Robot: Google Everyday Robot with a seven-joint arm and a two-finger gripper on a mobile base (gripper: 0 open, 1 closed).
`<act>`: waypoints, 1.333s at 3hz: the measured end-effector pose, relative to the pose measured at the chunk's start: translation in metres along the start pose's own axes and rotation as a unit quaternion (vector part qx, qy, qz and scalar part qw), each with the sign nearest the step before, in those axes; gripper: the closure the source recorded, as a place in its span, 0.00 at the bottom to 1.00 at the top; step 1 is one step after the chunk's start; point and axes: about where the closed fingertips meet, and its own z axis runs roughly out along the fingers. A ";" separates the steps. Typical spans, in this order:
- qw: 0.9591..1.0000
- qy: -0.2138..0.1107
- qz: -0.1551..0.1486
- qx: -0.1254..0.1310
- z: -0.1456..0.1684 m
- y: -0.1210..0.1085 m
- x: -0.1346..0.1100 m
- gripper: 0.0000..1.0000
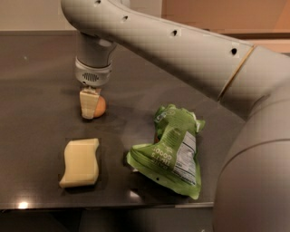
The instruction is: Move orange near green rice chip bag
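My gripper point(90, 108), low over the table's point(36, 68) left half, hides the orange's point(101, 107) left side. The arm point(190, 59) runs off the right edge; I can't read the bag's point(174, 149) label.

Dark glossy table point(36, 68); pale wall point(27, 13) behind; tan panel point(217, 13) upper right; light glint point(21, 205) front-left.

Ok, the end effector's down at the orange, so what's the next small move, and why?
Probably secure the grasp on the orange before lifting. The end effector sits low against it on the table, and the bag lies apart toward the image's right, so the carry has not begun.
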 end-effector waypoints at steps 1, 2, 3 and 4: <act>1.000 0.002 -0.002 0.003 -0.001 -0.001 0.002 0.64; 1.000 0.012 0.022 0.014 -0.011 -0.008 0.024 0.88; 0.997 0.034 0.065 0.023 -0.024 -0.008 0.067 1.00; 0.993 0.047 0.104 0.023 -0.037 -0.002 0.111 1.00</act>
